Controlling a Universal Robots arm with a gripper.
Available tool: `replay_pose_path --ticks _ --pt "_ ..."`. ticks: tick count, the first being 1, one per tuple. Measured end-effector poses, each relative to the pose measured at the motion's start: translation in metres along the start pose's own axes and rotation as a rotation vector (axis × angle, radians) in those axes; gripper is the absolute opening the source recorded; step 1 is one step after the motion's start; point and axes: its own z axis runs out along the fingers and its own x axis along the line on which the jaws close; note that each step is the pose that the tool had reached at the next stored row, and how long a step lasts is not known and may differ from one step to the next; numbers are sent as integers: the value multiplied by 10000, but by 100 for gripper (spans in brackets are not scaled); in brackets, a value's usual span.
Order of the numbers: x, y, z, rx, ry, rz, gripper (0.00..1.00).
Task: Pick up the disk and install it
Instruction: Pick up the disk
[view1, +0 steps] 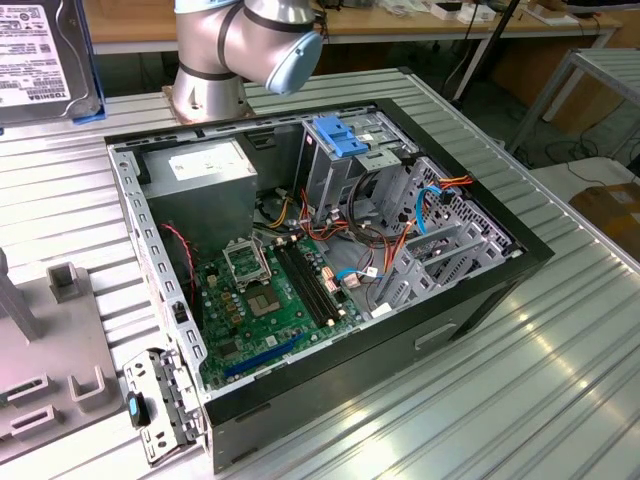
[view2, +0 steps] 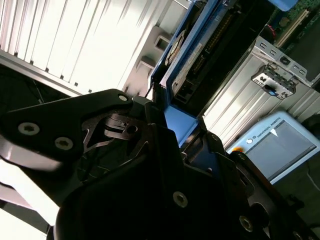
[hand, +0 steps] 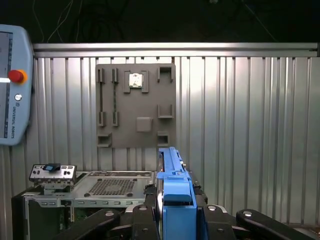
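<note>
Clearly held: disk (hand: 175, 200) was on edge, aloft, near the case (view1: 450, 320) and not touching it.
Gripper: the gripper (hand: 176, 220) was clamped across the disk, a finger on either side of its blue rail.
Doing it well: I judged a firm, square grip mattered most, keeping the rails parallel to the cage (view1: 340, 175) and clear of cables.
Hidden: the cage's slot was hard to make out, and the exterior view cut off most of the disk.

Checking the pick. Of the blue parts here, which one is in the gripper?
The disk, its blue rail clamped in the gripper in the first wrist view. The blue bracket sits apart, atop the metal cage.
</note>
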Motion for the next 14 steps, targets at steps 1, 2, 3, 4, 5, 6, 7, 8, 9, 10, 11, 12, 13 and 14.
replay_pose_path --ticks 1,2,3,4,5,6,7,8,9,10,11,12,13,14 --pt "0 -32 2 0 1 0 37" --pt "0 -60 3 0 0 -1 37" --pt "-1 -104 6 0 0 0 37" --pt "-1 -129 8 0 1 -1 37" --pt "-1 -164 9 -1 1 -1 37" --pt "-1 -206 12 0 0 0 37" --pt "-1 -250 14 -1 0 -1 37" --pt "-2 -277 15 0 0 0 37" --pt "-2 -299 17 0 0 0 37" --pt "-2 -325 18 -1 1 -1 37" --pt "-2 -350 19 -1 1 -1 37" --pt "-2 -383 21 -1 1 -1 37" --pt "-3 -432 25 0 0 0 37" --pt "-3 -491 28 0 0 0 37"
